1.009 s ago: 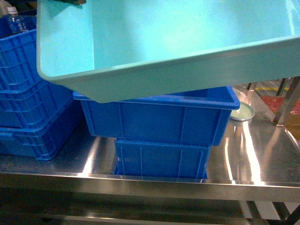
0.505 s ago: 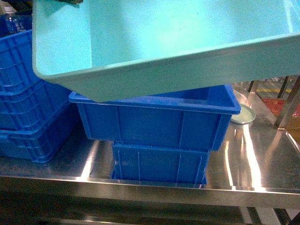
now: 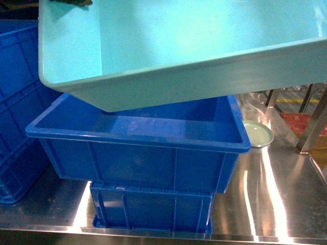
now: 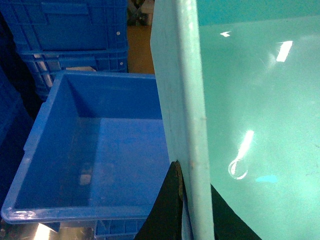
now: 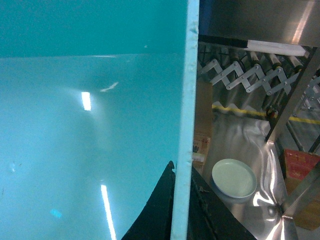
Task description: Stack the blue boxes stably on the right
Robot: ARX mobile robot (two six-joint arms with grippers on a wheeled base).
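Note:
A light turquoise tub (image 3: 194,46) hangs tilted above a dark-blue ribbed crate (image 3: 138,153), its near left corner lowest. That crate sits on a smaller dark-blue crate (image 3: 153,209) on the steel table. My left gripper (image 4: 192,192) is shut on the tub's left rim (image 4: 182,100), one finger on each side of the wall. My right gripper (image 5: 183,192) is shut on the tub's right rim (image 5: 190,90) the same way. In the left wrist view the open crate (image 4: 95,150) lies below and left of the tub. I cannot tell whether tub and crate touch.
More dark-blue crates (image 3: 20,102) stand stacked at the left. A pale round plate (image 3: 258,133) lies on the steel table (image 3: 276,204) right of the stack, also seen as the plate (image 5: 234,178). Metal frame legs (image 3: 312,122) and a roller conveyor (image 5: 250,75) are at the right.
The head view has closed in on the crate stack, which looks larger and lower in frame. The tub stays held above it. The bottle at top left has left the view.

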